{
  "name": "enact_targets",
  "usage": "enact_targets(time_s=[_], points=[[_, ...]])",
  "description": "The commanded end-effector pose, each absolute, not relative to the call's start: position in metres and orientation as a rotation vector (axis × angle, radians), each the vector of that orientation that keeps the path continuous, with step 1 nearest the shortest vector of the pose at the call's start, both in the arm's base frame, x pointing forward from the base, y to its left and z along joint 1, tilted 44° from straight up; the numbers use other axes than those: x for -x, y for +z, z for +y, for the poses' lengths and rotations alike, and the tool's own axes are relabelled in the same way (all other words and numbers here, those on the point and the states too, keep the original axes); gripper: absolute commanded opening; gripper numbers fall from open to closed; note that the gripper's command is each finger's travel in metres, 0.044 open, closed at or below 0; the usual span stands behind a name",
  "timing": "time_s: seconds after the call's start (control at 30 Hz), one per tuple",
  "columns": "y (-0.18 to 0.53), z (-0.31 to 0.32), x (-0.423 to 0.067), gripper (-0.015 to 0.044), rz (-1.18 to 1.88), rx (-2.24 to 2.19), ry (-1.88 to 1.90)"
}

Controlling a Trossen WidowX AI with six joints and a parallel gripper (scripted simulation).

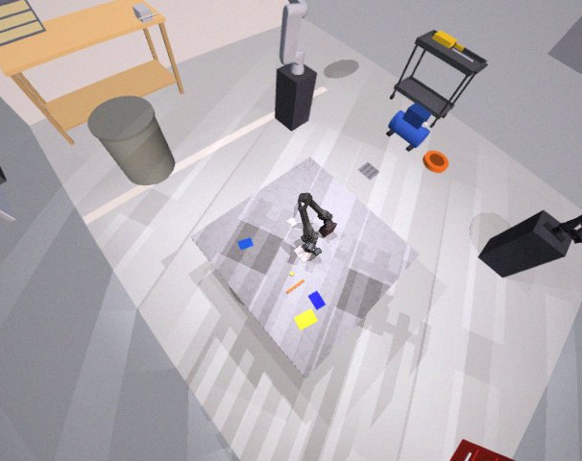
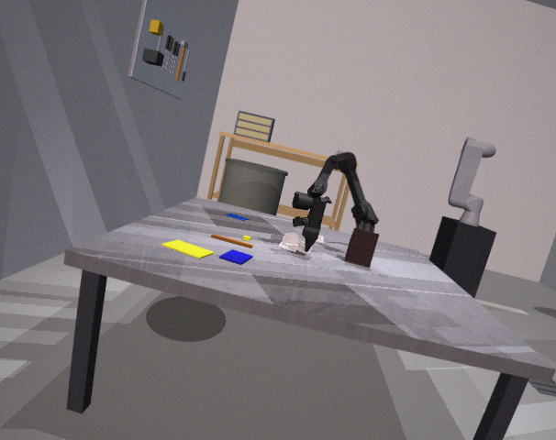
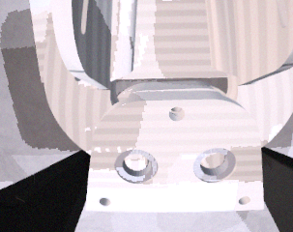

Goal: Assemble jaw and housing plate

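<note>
The pale housing plate (image 3: 175,140) lies between the two black fingers of my gripper (image 3: 171,156) (image 2: 308,245), one at each side edge; the gripper is shut on it. The plate has two large ringed holes, a small hole above them and one in each lower corner. Whether the stubs sit in the large holes, and whether the plate is level, I cannot tell. Beyond the plate is the pale rounded assembly (image 3: 69,108) (image 2: 290,240), with long raised parts running away from the plate. The pins and gear teeth cannot be made out; they may be hidden under the plate.
A small white piece (image 1: 292,221) (image 2: 320,238) lies near the assembly. On the table (image 1: 380,238) are a yellow cube (image 1: 291,273) (image 2: 246,237), an orange bar (image 1: 295,286) (image 2: 231,240), two blue pads (image 1: 316,300) (image 1: 245,243) and a yellow pad (image 1: 305,319) (image 2: 186,248).
</note>
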State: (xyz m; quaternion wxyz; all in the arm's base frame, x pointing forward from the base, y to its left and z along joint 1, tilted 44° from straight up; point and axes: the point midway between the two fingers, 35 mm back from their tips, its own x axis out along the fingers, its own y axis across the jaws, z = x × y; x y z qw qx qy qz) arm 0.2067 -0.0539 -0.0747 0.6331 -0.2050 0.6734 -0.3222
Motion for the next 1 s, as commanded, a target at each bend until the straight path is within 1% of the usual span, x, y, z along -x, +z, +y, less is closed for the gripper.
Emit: enact_targets(time_s=[0.0, 0.87, 0.97], points=[[-0.0763, -0.0546, -0.2063, 0.0351, 1.543, 0.469, -0.732], [-0.0763, -0.0546, -0.2063, 0.0351, 1.543, 0.469, -0.732], [-0.0752, -0.054, -0.2066, 0.043, 1.542, 0.472, -0.733]])
